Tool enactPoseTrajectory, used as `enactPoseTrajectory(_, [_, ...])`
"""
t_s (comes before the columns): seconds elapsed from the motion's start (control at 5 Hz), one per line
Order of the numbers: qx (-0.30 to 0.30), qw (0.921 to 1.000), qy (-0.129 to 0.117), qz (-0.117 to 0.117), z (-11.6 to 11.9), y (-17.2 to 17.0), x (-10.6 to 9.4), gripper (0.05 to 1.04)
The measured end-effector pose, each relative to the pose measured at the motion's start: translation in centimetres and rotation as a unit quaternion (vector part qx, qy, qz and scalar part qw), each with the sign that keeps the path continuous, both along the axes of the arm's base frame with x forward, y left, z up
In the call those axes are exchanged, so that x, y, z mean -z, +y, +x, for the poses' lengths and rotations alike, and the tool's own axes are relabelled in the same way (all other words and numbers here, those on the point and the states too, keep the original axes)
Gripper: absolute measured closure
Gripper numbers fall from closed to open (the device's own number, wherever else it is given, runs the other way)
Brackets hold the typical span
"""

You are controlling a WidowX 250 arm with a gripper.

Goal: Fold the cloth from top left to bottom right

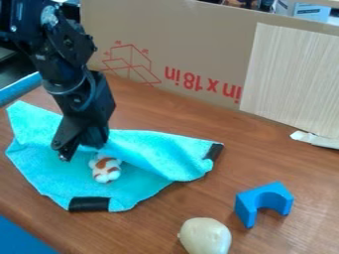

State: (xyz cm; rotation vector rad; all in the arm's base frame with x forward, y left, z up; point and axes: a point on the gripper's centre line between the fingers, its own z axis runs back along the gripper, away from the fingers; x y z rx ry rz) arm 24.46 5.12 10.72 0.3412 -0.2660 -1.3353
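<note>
Arm (71, 55): black throughout, bulky and angular, with faceted housings. A pale, bluish-white patch (49, 16) marks the housing well above the gripper (81, 146). Small round fastener (13, 28), light in tone, noted above and left of the gripper. Curved greyish rim (65, 90) directly above the gripper. Gripper: black, tapered, with a small light spot at its lower left.

Turquoise against brown

At eight o'clock, we see turquoise fabric cloth (46, 171) with black edge patches (89, 204) and a small white, rust-blotched toy (106, 171). We find a solid-blue arched block (248, 206) towards half past four, brown-grained wooden table (142, 232), and red-printed tan cardboard (179, 37) at twelve.
</note>
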Motion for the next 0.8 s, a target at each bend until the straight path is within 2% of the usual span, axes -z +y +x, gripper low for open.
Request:
enactPoseTrajectory(0.2, [-0.001,1.0000,0.002,-0.003,-0.1,0.0,0.0,0.594])
enactPoseTrajectory(0.4, [-0.008,0.9998,0.019,-0.004,0.0,0.1,0.2,0.286])
enactPoseTrajectory(0.6, [-0.012,0.9991,0.036,-0.018,0.7,0.2,-0.3,0.085])
enactPoseTrajectory(0.8, [-0.024,0.9965,0.073,-0.034,2.4,2.1,-1.9,0.083])
